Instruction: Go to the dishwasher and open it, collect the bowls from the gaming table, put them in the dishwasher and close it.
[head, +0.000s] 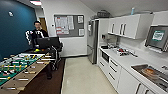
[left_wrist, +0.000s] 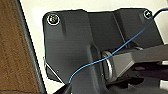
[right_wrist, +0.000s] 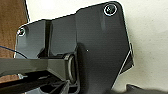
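Office kitchen: one football table (head: 17, 68) at left, one person (head: 38, 32) w/ control rig behind it, one steel fridge (head: 92, 41) at rear, one white worktop (head: 130, 61) along right w/ one sink (head: 152, 73). Tool state on both arms: can't tell. Dishwasher, bowls: whereabouts can't tell

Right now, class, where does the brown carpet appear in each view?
Head view: brown carpet lower left, beside the foosball table.
Left wrist view: brown carpet beyond the dark plate, past pale floor.
Right wrist view: brown carpet by the plate's corner.
Shared landmark: the carpet's seam with the pale floor.
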